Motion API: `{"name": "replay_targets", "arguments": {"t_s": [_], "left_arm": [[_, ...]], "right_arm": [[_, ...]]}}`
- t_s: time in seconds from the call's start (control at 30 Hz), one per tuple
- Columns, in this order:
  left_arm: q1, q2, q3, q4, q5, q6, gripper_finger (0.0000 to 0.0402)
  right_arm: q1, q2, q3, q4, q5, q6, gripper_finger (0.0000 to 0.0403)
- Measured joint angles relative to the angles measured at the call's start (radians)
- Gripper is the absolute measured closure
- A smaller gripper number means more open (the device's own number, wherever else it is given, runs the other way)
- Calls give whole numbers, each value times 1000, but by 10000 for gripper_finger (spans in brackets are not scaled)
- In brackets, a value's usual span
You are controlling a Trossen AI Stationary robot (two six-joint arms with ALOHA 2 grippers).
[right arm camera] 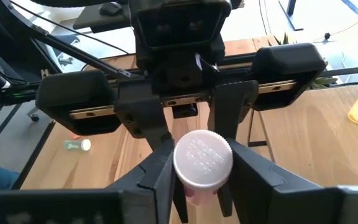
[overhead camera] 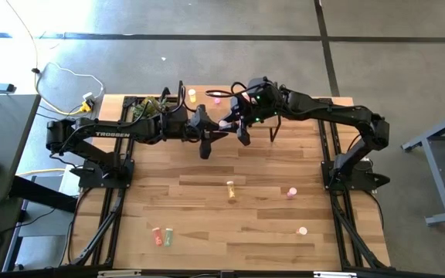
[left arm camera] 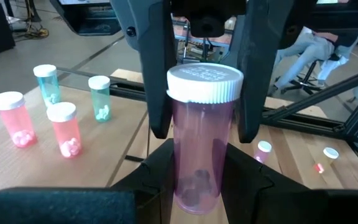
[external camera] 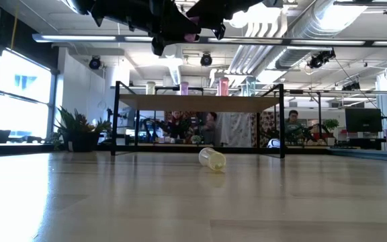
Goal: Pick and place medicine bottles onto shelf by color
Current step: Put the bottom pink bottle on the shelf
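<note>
A pink medicine bottle [overhead camera: 224,123] with a white cap hangs in the air over the far middle of the table, between my two grippers. My left gripper [overhead camera: 215,130] comes from the table's left and is shut on it. My right gripper [overhead camera: 232,122] comes from the right and is shut on its top. The shelf [external camera: 200,104], a light wood top on black legs, stands at the far edge. Pink bottles [left arm camera: 64,127] and teal ones [left arm camera: 99,96] stand upright on it. My left gripper pinches the bottle's lower body [left arm camera: 194,186] between its two fingers, which come nearly level from the table's left. The bottle stands about upright, cap up, clear of the table. My right gripper has the white cap [right arm camera: 182,163] pinched between its two fingers [right arm camera: 160,180]. Those fingers slant down from above and from the table's right, one on each side of the cap.
Loose bottles lie on the near half of the table: a yellow one [overhead camera: 231,189], two pink ones [overhead camera: 291,192] [overhead camera: 302,230], and a red and green pair [overhead camera: 163,235]. A green-yellow plant-like object [overhead camera: 149,108] sits at the far left, by the left arm.
</note>
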Motion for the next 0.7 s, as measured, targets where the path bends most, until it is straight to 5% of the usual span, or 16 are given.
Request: {"name": "replay_targets", "arguments": {"t_s": [0.37,0.7], "left_arm": [[0,0,0,-8,1,-7,295],[0,0,0,-11,4,1,221]], "right_arm": [[0,0,0,-8,0,0,297],[0,-1,0,-14,2,0,299]]}}
